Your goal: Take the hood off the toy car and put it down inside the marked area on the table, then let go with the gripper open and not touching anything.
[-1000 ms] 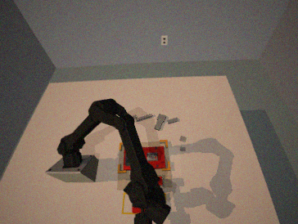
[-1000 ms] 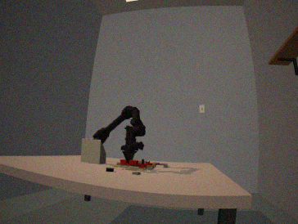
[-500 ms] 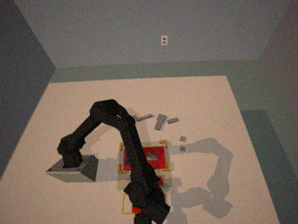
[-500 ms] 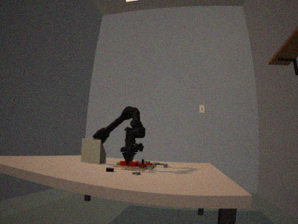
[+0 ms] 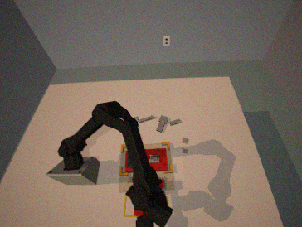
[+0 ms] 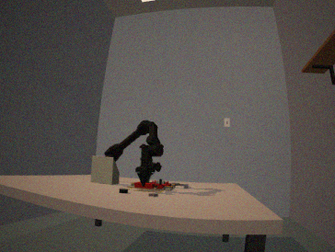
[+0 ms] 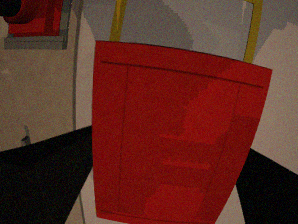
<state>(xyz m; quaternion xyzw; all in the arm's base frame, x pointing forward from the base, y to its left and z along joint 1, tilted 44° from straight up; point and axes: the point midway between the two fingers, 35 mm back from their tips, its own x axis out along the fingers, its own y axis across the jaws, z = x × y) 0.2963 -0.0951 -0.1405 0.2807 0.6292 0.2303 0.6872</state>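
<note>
My gripper [image 6: 144, 184] [image 7: 169, 144] is shut on the red hood [image 5: 139, 213] [image 7: 165, 110], with one dark finger at each side edge in the wrist view. The hood is over the near part of the marked area, a yellow outline [image 5: 124, 206] [image 7: 117, 22], and hides part of it. I cannot tell whether the hood touches the table. The red toy car [image 5: 132, 161] [image 7: 35, 25] is behind the gripper in the top view and out of sight in the wrist view. The arm hides part of the car and outline.
Orange corner markers [image 5: 168, 170] frame the red car body. A pale tan board [image 7: 40, 90] lies beside the hood. Several grey pieces [image 5: 163, 123] lie beyond the car, with small blocks [image 5: 185, 141] to its right. A small black block [image 6: 123, 190] lies near the front.
</note>
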